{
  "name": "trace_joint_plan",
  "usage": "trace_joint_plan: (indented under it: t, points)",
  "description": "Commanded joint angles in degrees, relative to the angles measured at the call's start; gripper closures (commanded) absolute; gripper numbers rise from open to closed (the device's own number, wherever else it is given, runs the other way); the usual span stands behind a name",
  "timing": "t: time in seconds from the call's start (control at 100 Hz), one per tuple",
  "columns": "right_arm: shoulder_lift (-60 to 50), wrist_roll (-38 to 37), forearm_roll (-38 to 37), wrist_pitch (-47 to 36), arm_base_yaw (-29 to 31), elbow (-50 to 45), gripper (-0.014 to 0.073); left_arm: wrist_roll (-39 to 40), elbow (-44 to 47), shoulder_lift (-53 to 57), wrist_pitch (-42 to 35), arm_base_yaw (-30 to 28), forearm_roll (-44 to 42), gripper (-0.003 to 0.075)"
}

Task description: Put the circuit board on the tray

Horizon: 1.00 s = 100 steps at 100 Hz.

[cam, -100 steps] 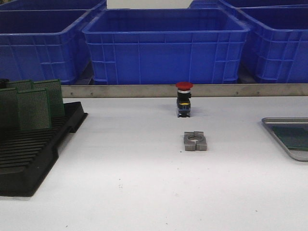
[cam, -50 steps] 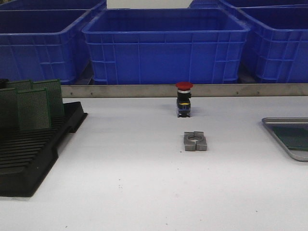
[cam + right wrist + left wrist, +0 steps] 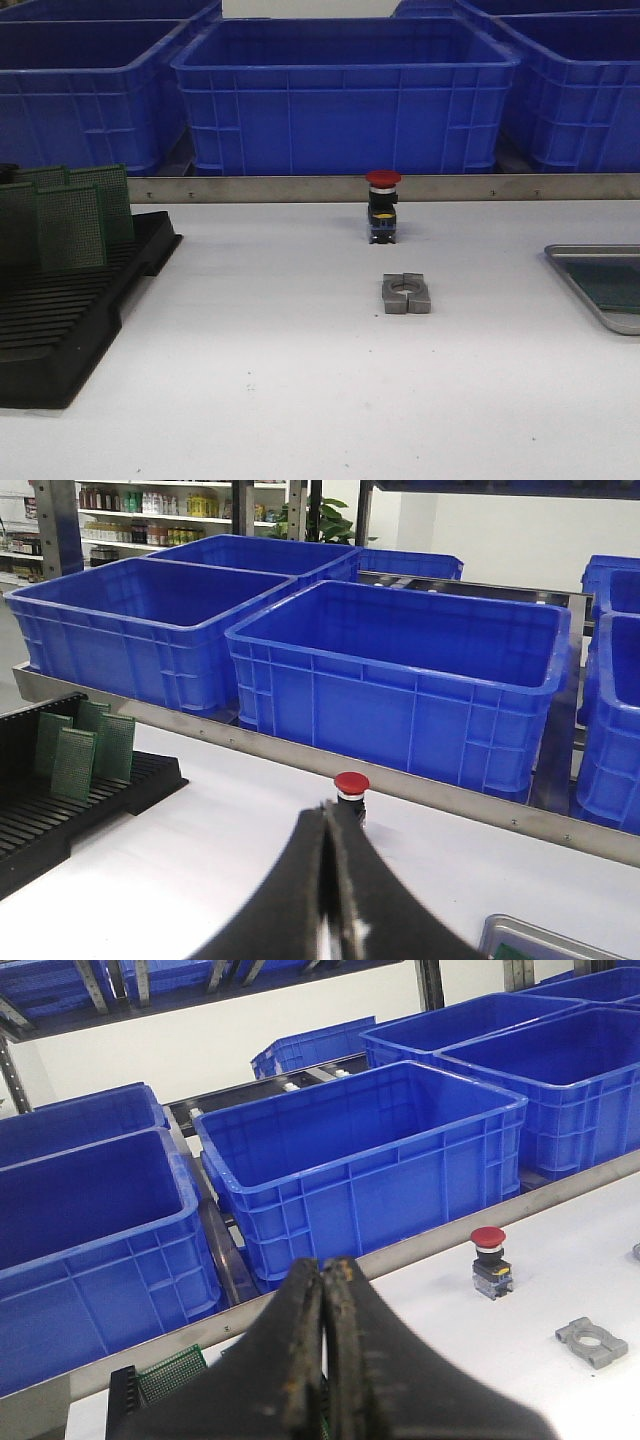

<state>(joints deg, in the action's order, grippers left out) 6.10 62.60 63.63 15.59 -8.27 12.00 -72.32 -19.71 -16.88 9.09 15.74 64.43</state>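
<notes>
Circuit boards stand upright in my left-side rack, nearest the left end effector; both end effectors are pressed together, empty.

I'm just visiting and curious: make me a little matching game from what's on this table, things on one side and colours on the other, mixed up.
Things:
1. push button cap
2. slotted rack
3. tray
4. bins behind the table

Colours:
A. silver-grey
B. blue
C. red
D. black

Pairs: 1-C, 2-D, 3-A, 4-B
</notes>
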Motion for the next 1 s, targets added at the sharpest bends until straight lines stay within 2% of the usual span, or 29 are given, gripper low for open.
trace_joint_plan:
  t: [0.0, 0.04, 0.11, 0.13, 0.14, 0.15, 0.18, 0.2, 0.21, 0.22, 0.25, 0.27, 0.34, 0.57, 0.63, 0.78, 0.99]
  points:
    - [0.5, 0.7, 0.9, -1.8, -0.1, 1.5, 0.0654, 0.7, -0.6, -0.4, -5.3, -0.3, -0.3, 0.0741]
    - [0.5, 0.7, 0.9, -1.8, -0.1, 1.5, 0.0654, 1.7, 0.1, 0.3, -6.8, -0.7, -3.3, 0.0741]
    - [0.5, 0.7, 0.9, -1.8, -0.1, 1.5, 0.0654, 12.0, 1.4, 2.2, -7.2, -2.4, -13.1, 0.0741]
    - [0.5, 0.7, 0.9, -1.8, -0.1, 1.5, 0.0654, 18.6, 2.0, 2.5, -7.2, -2.9, -16.8, 0.0741]
    - [0.5, 0.7, 0.9, -1.8, -0.1, 1.5, 0.0654, 18.6, 2.2, 2.9, -7.1, -3.1, -19.5, 0.0741]
    - [0.5, 0.7, 0.9, -1.8, -0.1, 1.5, 0.0654, 24.0, 2.5, 3.0, -6.9, -3.5, -20.9, 0.0741]
    - [0.5, 0.7, 0.9, -1.8, -0.1, 1.5, 0.0654, 29.6, 3.4, 3.6, -6.8, -4.2, -26.7, 0.0741]
    - [0.5, 0.7, 0.9, -1.8, -0.1, 1.5, 0.0654, 37.1, 4.0, 4.1, -6.5, -4.7, -31.1, 0.0741]
    - [0.5, 0.7, 0.9, -1.8, -0.1, 1.5, 0.0654, 37.1, 4.3, 4.3, -6.5, -4.9, -34.0, 0.0741]
    - [0.5, 0.7, 0.9, -1.8, -0.1, 1.5, 0.0654, 42.6, 4.7, 4.5, -6.2, -5.2, -35.4, 0.0741]
    - [0.5, 0.7, 0.9, -1.8, -0.1, 1.5, 0.0654, 47.8, 5.7, 5.1, -6.1, -5.9, -40.6, 0.0741]
    - [0.5, 0.7, 0.9, -1.8, -0.1, 1.5, 0.0654, 54.0, 6.5, 5.6, -5.6, -6.4, -43.9, 0.0741]
    - [0.5, 0.7, 0.9, -1.8, -0.1, 1.5, 0.0654, 64.1, 9.4, 7.2, -5.0, -7.9, -51.1, 0.0741]
    - [0.5, 0.7, 0.9, -1.8, -0.1, 1.5, 0.0654, 66.2, 21.4, 15.8, -7.4, -12.3, -53.8, 0.0741]
    - [0.5, 0.7, 0.9, -1.8, -0.1, 1.5, 0.0654, 66.3, 21.0, 19.2, -1.2, -13.0, -56.1, 0.0741]
    - [0.5, 0.7, 0.9, -1.3, -0.1, 1.5, 0.0654, 70.8, 21.2, 18.8, -1.2, -14.0, -60.3, 0.0741]
    - [0.5, 0.7, 0.9, -1.2, -0.1, 1.5, 0.0654, 71.0, 21.1, 18.8, -1.3, -14.0, -60.0, 0.0741]
